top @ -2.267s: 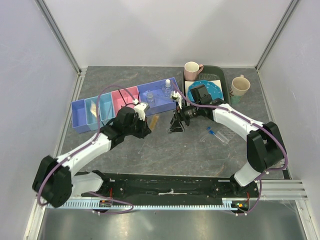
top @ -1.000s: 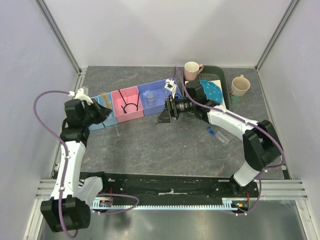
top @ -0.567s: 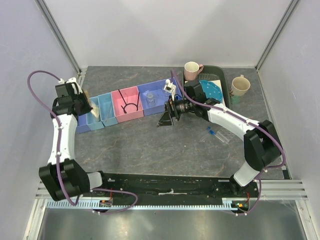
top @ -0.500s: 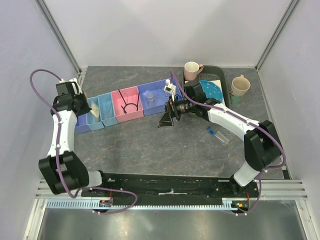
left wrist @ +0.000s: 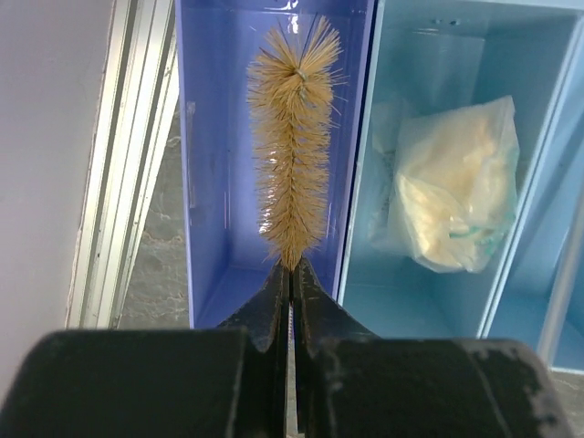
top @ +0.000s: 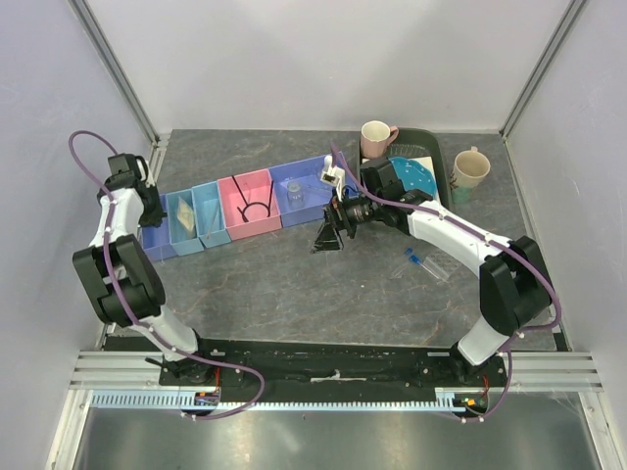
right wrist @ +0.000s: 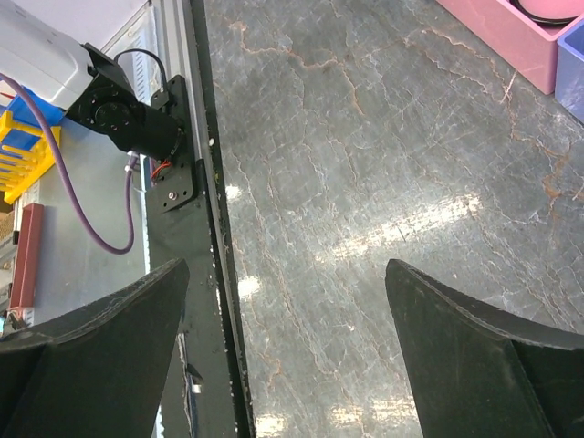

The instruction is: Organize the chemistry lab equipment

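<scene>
Bristle brush (left wrist: 294, 137): stem pinched in my closed left gripper (left wrist: 290, 274) over the end blue compartment (left wrist: 214, 182), right gripper (right wrist: 287, 269) spread idle over table (right wrist: 365, 137); risk, I judge: bristles catching the divider (left wrist: 359, 137) on release.

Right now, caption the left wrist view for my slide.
Left gripper shut on bristle brush over the dark blue compartment; small clear bag lies next door.

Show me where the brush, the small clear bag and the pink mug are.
brush (left wrist: 294, 155), left wrist view, middle of bristles.
small clear bag (left wrist: 452, 196), left wrist view, its bulging middle.
pink mug (top: 374, 135), top external view, its open mouth.
</scene>
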Robot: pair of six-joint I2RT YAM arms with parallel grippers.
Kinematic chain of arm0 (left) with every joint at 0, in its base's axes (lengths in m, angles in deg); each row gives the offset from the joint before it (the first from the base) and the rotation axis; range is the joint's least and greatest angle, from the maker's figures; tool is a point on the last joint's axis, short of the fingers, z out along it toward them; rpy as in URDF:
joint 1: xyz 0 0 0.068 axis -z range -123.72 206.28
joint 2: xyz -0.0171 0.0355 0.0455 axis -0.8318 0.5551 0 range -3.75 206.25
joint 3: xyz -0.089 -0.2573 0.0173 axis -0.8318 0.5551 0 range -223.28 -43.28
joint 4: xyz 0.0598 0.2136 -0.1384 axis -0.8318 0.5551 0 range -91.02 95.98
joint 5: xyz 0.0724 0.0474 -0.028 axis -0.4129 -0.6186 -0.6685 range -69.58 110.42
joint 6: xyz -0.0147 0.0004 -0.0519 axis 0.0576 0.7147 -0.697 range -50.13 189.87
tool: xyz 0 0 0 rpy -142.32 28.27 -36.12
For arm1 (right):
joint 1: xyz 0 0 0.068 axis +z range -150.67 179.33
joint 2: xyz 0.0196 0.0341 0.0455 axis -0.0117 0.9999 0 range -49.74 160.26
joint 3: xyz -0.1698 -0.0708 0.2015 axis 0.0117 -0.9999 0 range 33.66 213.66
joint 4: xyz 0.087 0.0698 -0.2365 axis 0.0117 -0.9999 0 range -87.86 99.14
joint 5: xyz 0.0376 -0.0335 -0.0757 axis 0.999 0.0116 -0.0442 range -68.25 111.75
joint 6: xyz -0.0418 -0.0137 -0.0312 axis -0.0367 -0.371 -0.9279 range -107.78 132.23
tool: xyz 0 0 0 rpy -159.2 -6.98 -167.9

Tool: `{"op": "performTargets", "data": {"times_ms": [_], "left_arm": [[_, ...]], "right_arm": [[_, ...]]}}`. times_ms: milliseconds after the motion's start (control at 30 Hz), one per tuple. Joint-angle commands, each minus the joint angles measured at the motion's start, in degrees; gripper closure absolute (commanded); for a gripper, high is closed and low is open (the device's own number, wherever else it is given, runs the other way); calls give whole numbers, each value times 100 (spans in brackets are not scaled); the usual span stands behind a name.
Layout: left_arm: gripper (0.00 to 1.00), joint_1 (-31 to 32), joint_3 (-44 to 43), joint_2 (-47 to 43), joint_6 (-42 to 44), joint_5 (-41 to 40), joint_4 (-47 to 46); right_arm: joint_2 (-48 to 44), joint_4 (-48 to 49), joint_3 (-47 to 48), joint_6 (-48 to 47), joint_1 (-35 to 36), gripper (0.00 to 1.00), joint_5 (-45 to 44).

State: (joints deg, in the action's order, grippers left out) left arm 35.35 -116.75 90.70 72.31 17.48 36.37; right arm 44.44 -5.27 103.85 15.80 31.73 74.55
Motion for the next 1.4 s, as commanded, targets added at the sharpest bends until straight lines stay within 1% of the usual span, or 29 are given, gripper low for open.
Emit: {"op": "performTargets", "data": {"times_ms": [0,100,200,233,333,600,733,933,1067,1167,1200,1367], "left_arm": [[98,-25,-527,388,310,-181,102],[95,-34,-738,565,293,-198,216],[87,-34,-862,750,231,-216,339],[82,-34,-862,793,196,-242,357],[76,-43,-844,820,134,-242,418],[72,-69,-756,548,-6,-198,463],[67,-96,-756,320,-155,-76,498],[62,-131,-721,82,-191,48,550],[61,-183,-686,3,-191,171,533],[61,-210,-633,82,-191,268,489],[61,-210,-625,91,-348,268,489],[60,-219,-756,249,-367,417,524]], "right_arm": [[-180,-44,249,-287,-32,3,-6],[-171,-61,267,-305,-50,3,3],[-162,-79,302,-313,-67,3,3],[-162,-88,302,-313,-67,3,3],[-162,-97,293,-313,-76,3,-6],[-180,-140,284,-314,-85,2,-24],[-232,-184,276,-314,-76,2,-59],[-408,-562,319,-823,-103,2,-208],[-496,-773,363,-990,-155,2,-279],[-540,-800,355,-999,-173,2,-279],[-549,-808,346,-999,-173,2,-287],[-637,-835,311,-1043,-182,2,-314]]}}
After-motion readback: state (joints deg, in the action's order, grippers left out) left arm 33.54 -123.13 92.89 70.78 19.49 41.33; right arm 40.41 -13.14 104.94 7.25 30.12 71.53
